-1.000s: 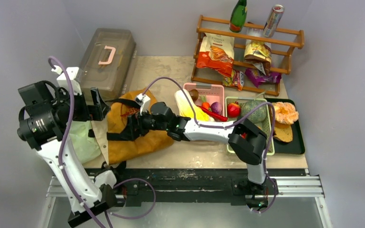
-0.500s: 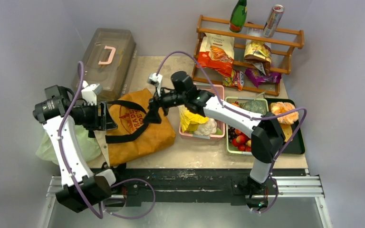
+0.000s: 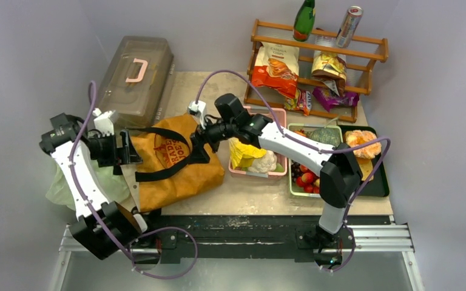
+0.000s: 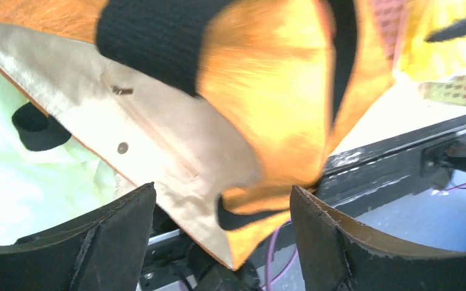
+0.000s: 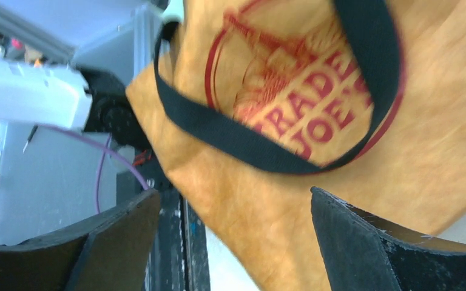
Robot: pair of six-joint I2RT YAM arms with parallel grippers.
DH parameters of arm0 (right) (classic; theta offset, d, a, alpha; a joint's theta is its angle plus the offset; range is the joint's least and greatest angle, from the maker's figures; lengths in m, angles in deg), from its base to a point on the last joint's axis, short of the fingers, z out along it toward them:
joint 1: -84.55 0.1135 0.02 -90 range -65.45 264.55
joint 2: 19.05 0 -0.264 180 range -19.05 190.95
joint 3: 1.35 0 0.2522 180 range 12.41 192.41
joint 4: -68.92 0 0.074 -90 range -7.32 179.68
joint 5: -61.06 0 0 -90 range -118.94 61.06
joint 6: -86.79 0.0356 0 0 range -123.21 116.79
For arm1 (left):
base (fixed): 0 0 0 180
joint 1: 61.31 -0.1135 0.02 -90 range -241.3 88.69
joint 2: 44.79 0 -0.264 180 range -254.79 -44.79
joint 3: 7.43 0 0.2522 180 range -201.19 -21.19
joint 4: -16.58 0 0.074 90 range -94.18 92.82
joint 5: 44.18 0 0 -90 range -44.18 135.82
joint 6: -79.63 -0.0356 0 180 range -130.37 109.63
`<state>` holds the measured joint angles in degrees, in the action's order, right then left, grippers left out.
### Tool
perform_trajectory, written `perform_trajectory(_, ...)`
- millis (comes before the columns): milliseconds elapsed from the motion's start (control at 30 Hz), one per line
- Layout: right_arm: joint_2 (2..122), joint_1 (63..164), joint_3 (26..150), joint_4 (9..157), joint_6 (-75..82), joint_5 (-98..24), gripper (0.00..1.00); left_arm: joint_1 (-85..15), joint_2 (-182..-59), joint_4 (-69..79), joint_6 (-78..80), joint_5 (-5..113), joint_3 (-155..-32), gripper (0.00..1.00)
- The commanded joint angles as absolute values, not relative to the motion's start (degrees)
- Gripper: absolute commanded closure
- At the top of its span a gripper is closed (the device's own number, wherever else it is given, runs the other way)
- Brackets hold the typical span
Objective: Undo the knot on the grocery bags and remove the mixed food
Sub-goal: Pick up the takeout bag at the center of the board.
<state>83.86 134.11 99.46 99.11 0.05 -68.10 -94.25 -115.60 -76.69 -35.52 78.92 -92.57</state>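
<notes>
Tote: the mustard-brown tote (image 3: 179, 176) lies flat at the near left of the table, with its black straps (image 3: 164, 173) across it.
Green bag: the thin pale-green bag (image 3: 106, 185) sits just left of the tote, touching it.
Left gripper: the left gripper (image 3: 128, 150) is at the tote's left edge, fingers wide apart and holding nothing.
Right gripper: the right gripper (image 3: 198, 144) is at the tote's far right corner, also spread wide and holding nothing.
Food: the yellow-white cabbage (image 3: 243, 151) sits in a pink basket (image 3: 277, 114) just right of the tote. The red fruits (image 3: 306, 180) lie further right.
Table: the beige top (image 3: 261, 197) has a black rail (image 3: 243, 227) along its near edge.
Room: plain grey walls (image 3: 30, 48) stand all round. A wooden rack (image 3: 315, 57) and a lidded box (image 3: 135, 70) are at the back.
Top view only: the rack and the box.
Left wrist view only: the tote's cream lining (image 4: 158, 133), seen close and blurry.
Right wrist view only: the round red logo (image 5: 303, 91) up close.
</notes>
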Motion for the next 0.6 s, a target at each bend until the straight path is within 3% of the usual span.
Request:
perform_trajectory(0,86.4,135.1,109.4,92.1,9.3,-62.1,0.03,-102.6,-111.9,-91.9,-47.5,98.7,-100.2,0.21)
perform_trajectory(100,92.5,138.5,117.8,92.8,12.5,-55.0,0.01,-108.4,-111.7,-94.2,-48.2,97.8,-102.6,0.21)
perform_trajectory(200,98.3,142.4,126.4,93.6,13.3,-51.3,0.01,-110.3,-108.5,-83.0,-42.8,81.5,-104.5,0.18)
perform_trajectory(300,102.3,145.8,131.2,94.2,13.2,-49.0,0.01,-110.3,-102.9,-68.9,-44.6,65.5,-102.4,0.01)
perform_trajectory(400,104.2,147.7,130.0,93.7,13.1,-45.8,0.01,-110.6,-104.4,-63.7,-50.3,52.1,-99.4,0.00)
perform_trajectory(567,108.6,149.9,131.2,95.3,8.2,-38.4,0.01,-112.1,-107.5,-56.2,-52.8,50.6,-92.2,0.00)
